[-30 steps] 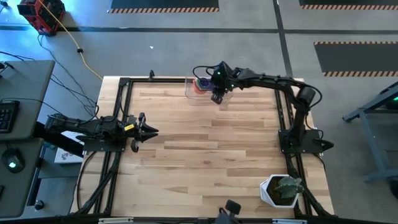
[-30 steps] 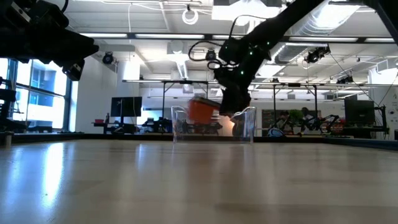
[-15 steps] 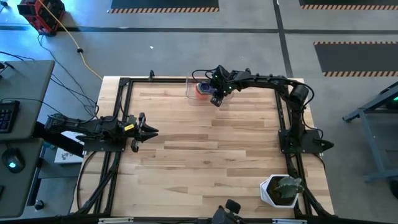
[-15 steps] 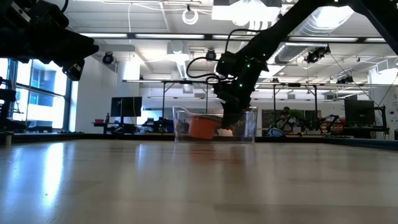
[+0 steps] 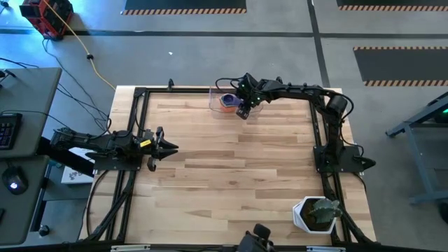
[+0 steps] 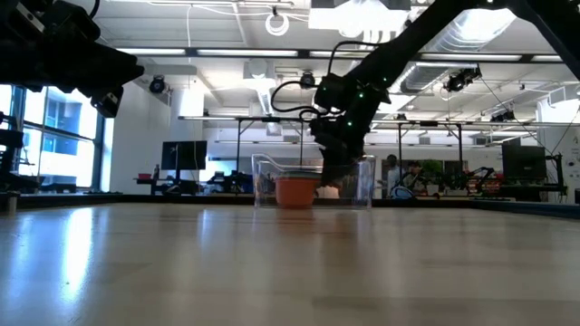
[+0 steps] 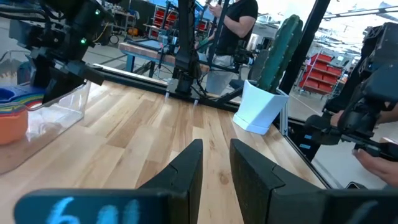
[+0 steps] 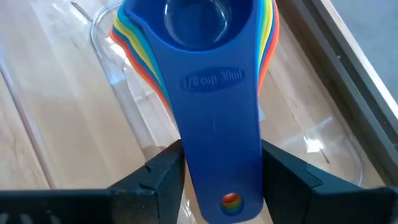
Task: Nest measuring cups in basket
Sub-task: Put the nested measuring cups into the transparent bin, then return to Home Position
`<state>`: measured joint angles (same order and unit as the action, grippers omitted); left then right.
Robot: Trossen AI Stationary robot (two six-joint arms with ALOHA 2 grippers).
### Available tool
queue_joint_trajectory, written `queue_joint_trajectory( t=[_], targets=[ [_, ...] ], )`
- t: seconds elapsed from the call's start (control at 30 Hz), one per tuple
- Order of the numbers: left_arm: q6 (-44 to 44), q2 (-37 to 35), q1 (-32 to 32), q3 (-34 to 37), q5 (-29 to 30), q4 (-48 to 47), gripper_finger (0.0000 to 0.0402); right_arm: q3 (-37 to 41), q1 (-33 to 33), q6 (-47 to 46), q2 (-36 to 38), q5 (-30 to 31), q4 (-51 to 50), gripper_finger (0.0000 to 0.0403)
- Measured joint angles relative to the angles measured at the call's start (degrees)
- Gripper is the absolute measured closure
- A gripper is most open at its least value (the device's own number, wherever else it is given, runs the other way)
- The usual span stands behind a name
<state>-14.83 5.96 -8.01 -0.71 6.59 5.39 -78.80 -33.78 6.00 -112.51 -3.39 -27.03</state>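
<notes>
The measuring cups [image 8: 205,56] are sitting nested as one stack inside the basket [image 5: 218,110], at the far edge of the tabletop [image 5: 231,175] — a blue cup is lying on top, with orange, yellow and green rims fanning out beneath it. In the low view the stack [image 6: 294,191] is resting on the basket's floor. The right claw [image 5: 243,110] is reaching over the basket, its fingers [image 8: 158,177] flanking the blue handle on both sides; whether they are pinching it or just released, I cannot tell. The left claw [image 5: 166,145] is waiting at the left side — fingers [image 7: 186,168] parted, holding nothing. A white pot with a plant [image 5: 316,213] is standing at the near right corner
</notes>
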Motion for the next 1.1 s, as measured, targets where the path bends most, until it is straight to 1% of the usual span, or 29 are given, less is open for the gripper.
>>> queue_joint_trajectory(
  t=[0.1,0.23,0.37,0.47,0.57,0.67,0.73,0.9,1.1],
  targets=[
    [0.0,0.0,0.0,0.02,-0.02,0.0,0.033,-1.39,0.02,0.25,0.03,0.1,-0.83,0.0224],
    [0.0,0.0,0.0,0.02,-0.02,0.0,0.033,-5.08,0.02,0.2,0.11,-0.51,-5.64,0.0223],
    [0.0,-0.01,0.0,0.02,0.0,0.0,0.033,-8.88,0.17,-1.22,0.52,-4.17,-12.16,0.0222],
    [0.0,-0.02,0.0,0.02,0.0,0.0,0.033,-9.38,0.87,-2.71,2.09,-5.67,-14.2,0.0222],
    [0.0,-0.02,-0.02,0.02,0.0,0.01,0.033,-8.09,2.23,-2.95,5.25,-5.27,-13.14,0.0222],
    [0.0,-0.02,0.0,0.02,-0.02,0.0,0.033,-4.64,3.55,-3.21,10.54,-4.4,-10.3,0.0222],
    [0.0,0.0,-0.02,0.02,-0.02,0.0,0.033,-0.82,4.72,-3.96,14.88,-4.69,-6.6,0.0222],
    [0.0,0.0,0.0,0.02,-0.02,-0.02,0.033,13.02,8.77,-9.08,28.1,-7.02,8.54,0.0221],
    [0.0,-0.02,0.0,0.02,-0.01,0.0,0.033,28.85,16.23,-13.19,42.78,-4.2,22.19,0.0221]
  ],
)
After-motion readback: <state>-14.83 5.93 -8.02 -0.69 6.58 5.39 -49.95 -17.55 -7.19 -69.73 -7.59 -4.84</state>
